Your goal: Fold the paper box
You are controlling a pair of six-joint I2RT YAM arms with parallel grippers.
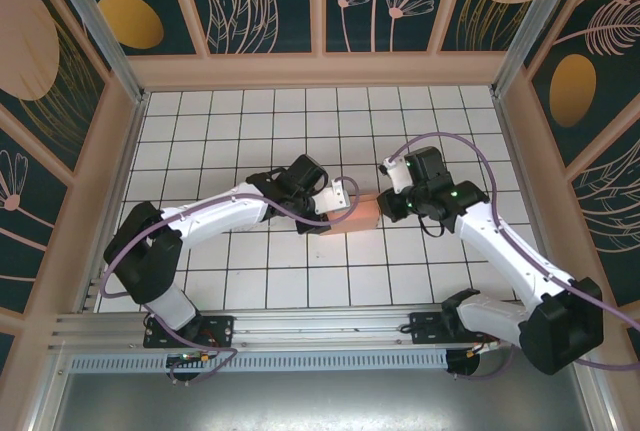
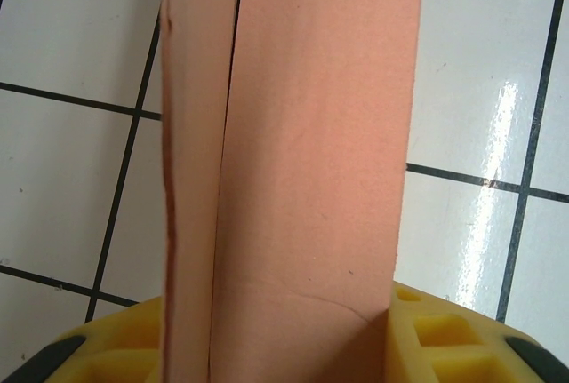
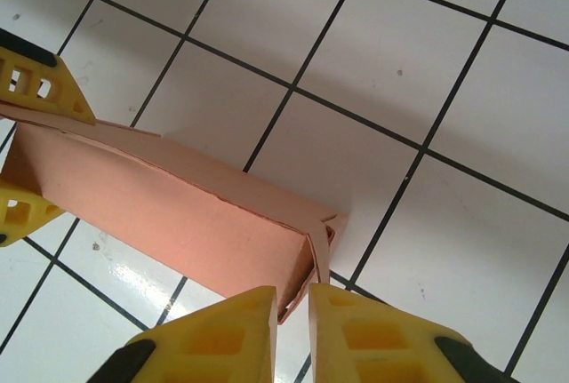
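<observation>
One gripper is engaged on the paper box (image 1: 352, 217), which is held above the white tiled table (image 1: 250, 121) between the arms, near the middle of the work area.

Condition of the item: salmon-pink card, thin, already raised into a long shallow body. In the right wrist view the side panels stand up and meet at the near end in a layered, slightly gaping corner. A faint crease line crosses one panel in the left wrist view.

Left gripper (image 2: 276, 321): clamped across the box at one end, with the card sitting between its yellow pads and touching both.

Right gripper (image 3: 292, 292): fingers drawn in to a narrow slit, with the corner seam at the opposite end lining up with that slit. It is not pinching the card there.

Handling assessment (judgement):
- Very light; it will shift or lift with any sideways drag.
- Stiff only along its folds; unsupported panels will bow or dent under pad pressure.
- The surface looks matt, so slip in the pads is unlikely, but the glossy tiles would offer little hold underneath.
- The card tears or kinks easily at the die-cut corners.

Recommended hold: across a double-layered edge or close to a fold line, with light pressure. One end should be braced while the other is worked. Mid-panel squeezes should be avoided.
</observation>
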